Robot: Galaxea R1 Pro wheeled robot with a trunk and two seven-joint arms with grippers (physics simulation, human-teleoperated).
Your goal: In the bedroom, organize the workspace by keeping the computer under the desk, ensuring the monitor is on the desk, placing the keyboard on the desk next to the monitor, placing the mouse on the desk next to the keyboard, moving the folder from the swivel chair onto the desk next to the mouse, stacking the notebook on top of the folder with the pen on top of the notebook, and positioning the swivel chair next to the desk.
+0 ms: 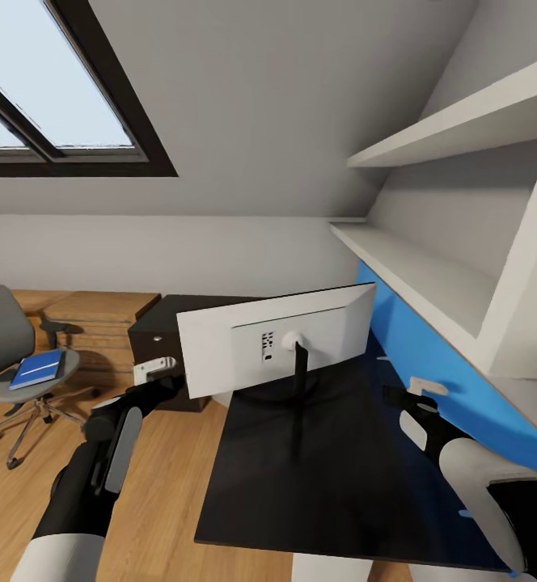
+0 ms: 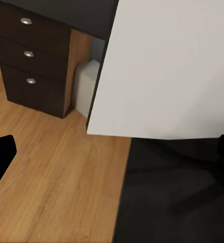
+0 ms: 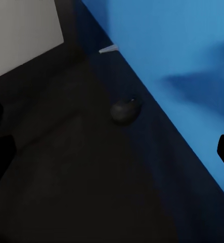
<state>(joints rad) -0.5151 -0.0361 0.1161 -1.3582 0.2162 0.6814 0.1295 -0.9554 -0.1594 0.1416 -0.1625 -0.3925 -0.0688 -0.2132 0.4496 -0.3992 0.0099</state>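
While the monitor [image 1: 276, 343] stands on the desk [image 1: 341, 485] with its pale back toward us, we judge the step in hand is turning or settling it. Our left claw [image 1: 157, 370] sits at the monitor's left edge, the right claw [image 1: 418, 394] near the blue wall; whether either is clenched we cannot tell. We should grip both edges evenly and keep the stem upright. The mouse [image 3: 124, 111] lies near the desk's right edge, the computer [image 2: 86, 88] under the desk beside the drawers [image 2: 33, 61], and the swivel chair [image 1: 18, 356] well apart, carrying the folder [image 1: 38, 369].
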